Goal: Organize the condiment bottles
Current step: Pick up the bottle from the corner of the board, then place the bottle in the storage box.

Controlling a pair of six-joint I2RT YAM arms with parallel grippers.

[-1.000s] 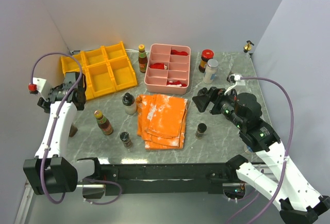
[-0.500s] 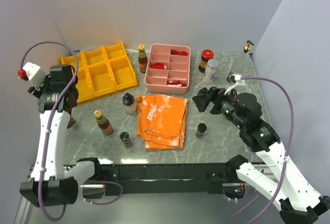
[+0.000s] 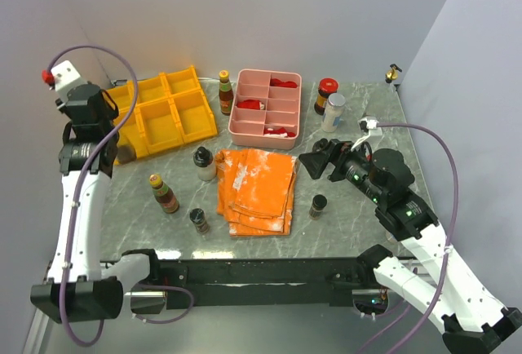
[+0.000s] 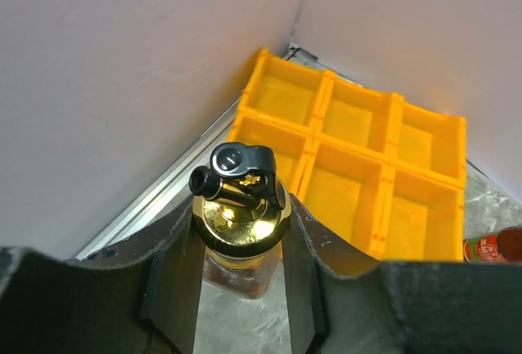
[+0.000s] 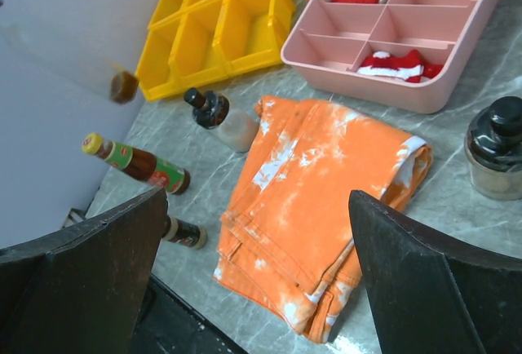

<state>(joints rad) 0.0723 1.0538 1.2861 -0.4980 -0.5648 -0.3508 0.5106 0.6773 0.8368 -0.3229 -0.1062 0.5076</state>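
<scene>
We see a gold-and-black-capped jar (image 4: 241,236) in our left pincer (image 4: 241,276), a yellow tray (image 4: 314,148) beyond it, and a grey-veined bench (image 3: 347,219).

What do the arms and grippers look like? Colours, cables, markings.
Left arm and right arm: white link shells, black joint housings. A purple cable loops off each. Left wrist carries a white block with a red cap; right arm shows green lights. Left gripper and right gripper: black, broad, flat.

Top view overhead behind arms; wrist views close; all share yellow tray (image 3: 192,117).
</scene>
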